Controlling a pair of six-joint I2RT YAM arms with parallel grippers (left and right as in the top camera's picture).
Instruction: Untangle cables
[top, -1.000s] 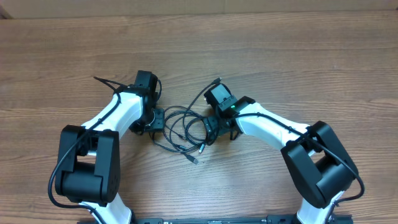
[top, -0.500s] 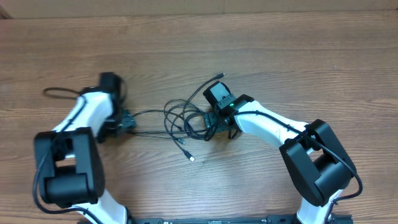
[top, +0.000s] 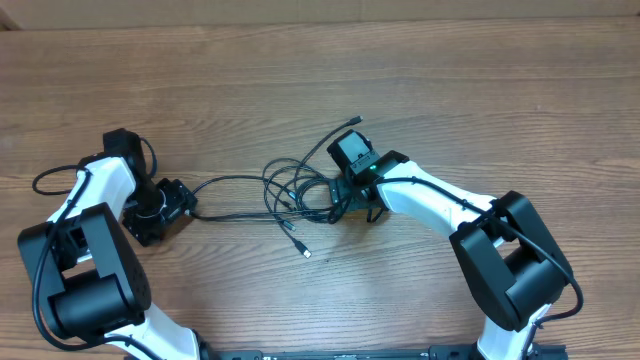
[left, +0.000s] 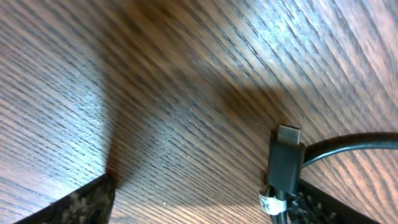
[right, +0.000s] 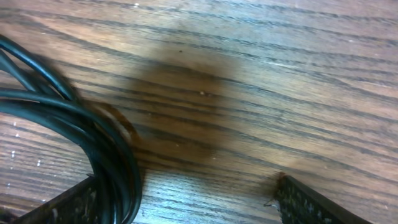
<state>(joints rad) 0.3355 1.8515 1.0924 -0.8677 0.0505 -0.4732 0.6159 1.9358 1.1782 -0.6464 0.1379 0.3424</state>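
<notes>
The cables (top: 288, 188) are thin black cords in loose loops at the table's middle. Two lengths of cord run left from the loops to my left gripper (top: 178, 203). One silver-tipped plug (top: 307, 253) lies loose in front of the loops. In the left wrist view my left gripper (left: 199, 208) has its fingers wide apart, and a black plug (left: 285, 163) with a white tag lies against the right finger. My right gripper (top: 345, 198) sits at the right edge of the loops. In the right wrist view it (right: 186, 208) is open, with several cords (right: 93, 134) crossing its left finger.
The wooden table (top: 420, 80) stretches bare to the back and sides. The arms' own thicker black wires loop out at the far left (top: 45, 180) and behind the right wrist (top: 335, 135).
My left arm has swung far to the left, drawing two lengths of cord out of the bunch into long straight runs. The loops have spread a little. My right arm has stayed put.
</notes>
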